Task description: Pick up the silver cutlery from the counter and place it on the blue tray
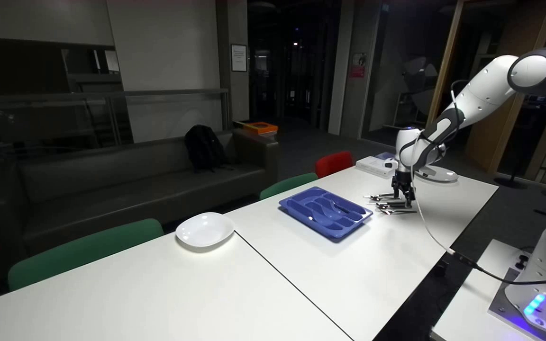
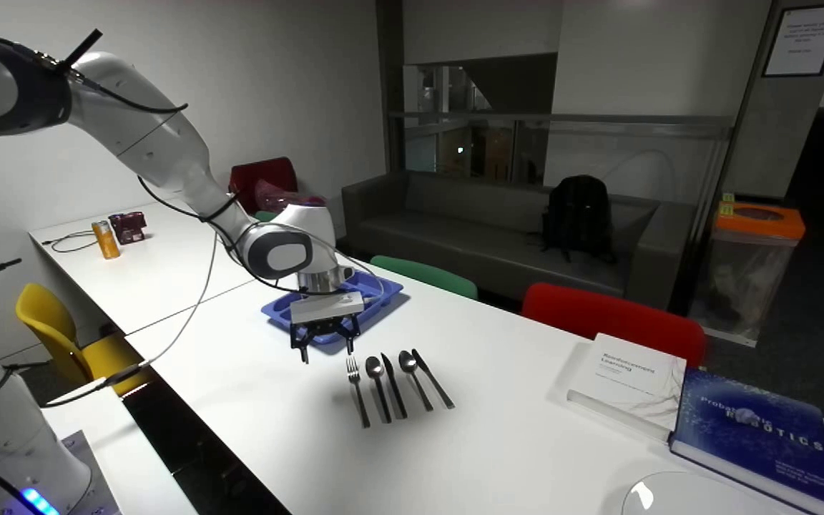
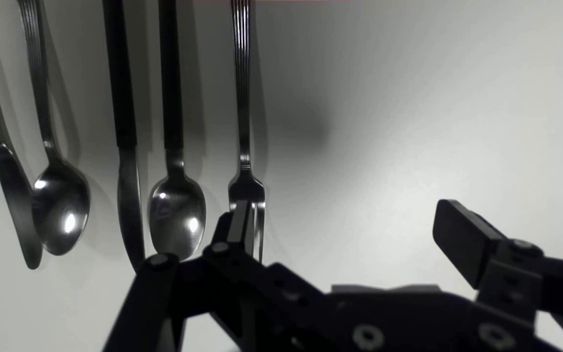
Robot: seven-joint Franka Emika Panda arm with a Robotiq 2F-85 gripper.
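The silver cutlery lies side by side on the white counter: a fork, two spoons and two knives. In the wrist view the fork is nearest my gripper. The gripper is open with nothing between its fingers. One finger covers part of the fork's tines in that view; I cannot tell if they touch. In an exterior view the gripper hangs by the fork's tine end. The blue tray stands beside the cutlery; a slim dark shape shows in one compartment.
A white plate stands beyond the tray near the table seam. Two books and a round white dish are at the opposite end. A thin white cable hangs from the wrist across the counter. Chairs line the far edge.
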